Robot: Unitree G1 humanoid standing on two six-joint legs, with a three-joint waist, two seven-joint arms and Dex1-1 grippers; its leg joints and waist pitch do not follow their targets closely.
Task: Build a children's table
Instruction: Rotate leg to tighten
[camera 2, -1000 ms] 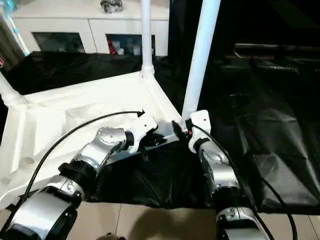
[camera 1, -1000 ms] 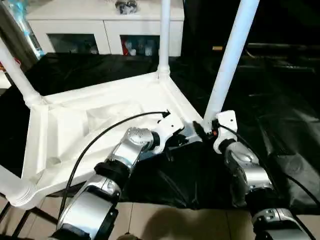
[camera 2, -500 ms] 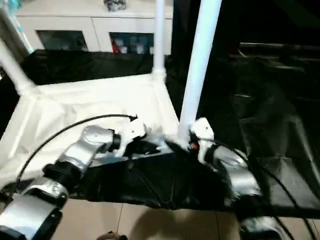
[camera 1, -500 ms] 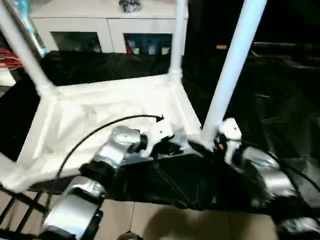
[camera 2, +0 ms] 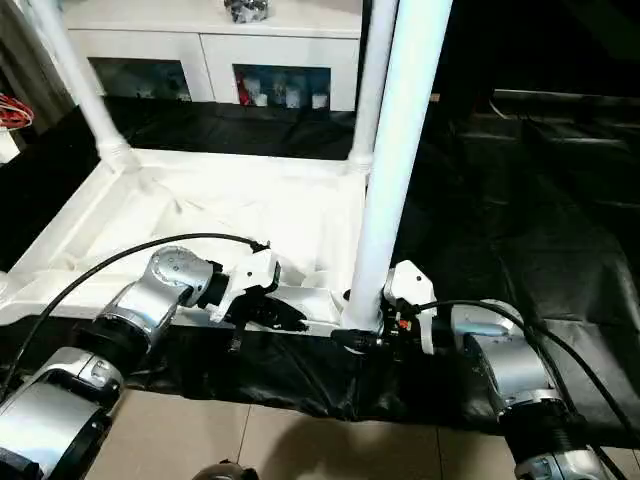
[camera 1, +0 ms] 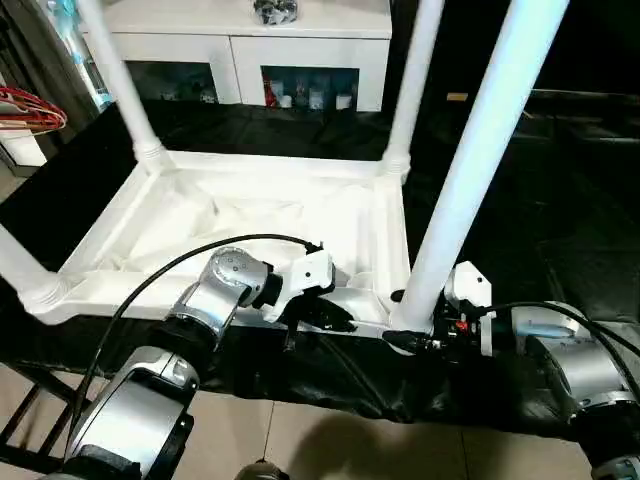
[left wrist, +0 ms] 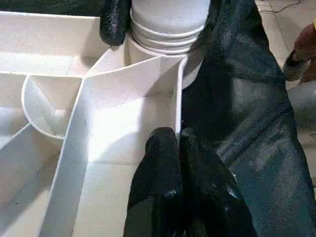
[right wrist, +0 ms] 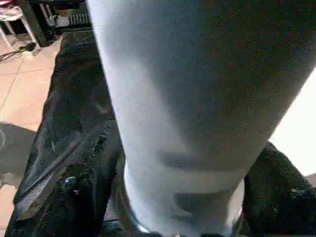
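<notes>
On the black-draped bench, the tabletop (camera 1: 250, 215) is lying underside up, and the near leg (camera 1: 470, 170) is rising from its front corner socket. Just beside that leg, the left gripper (camera 1: 330, 318) is pinching the tabletop's front wall with fingers clamped together, apparently bracing it, while the right gripper (camera 1: 405, 335) is hugging the leg's base. Behind the tabletop, a white cabinet (camera 1: 250, 40) is standing well clear. From the left wrist, closed fingertips (left wrist: 165, 143) are nipping the thin rib below the socket. From the right wrist, spread fingers (right wrist: 74, 182) are flanking the leg (right wrist: 197, 98), probably seating it; black cloth is crowding the base.
</notes>
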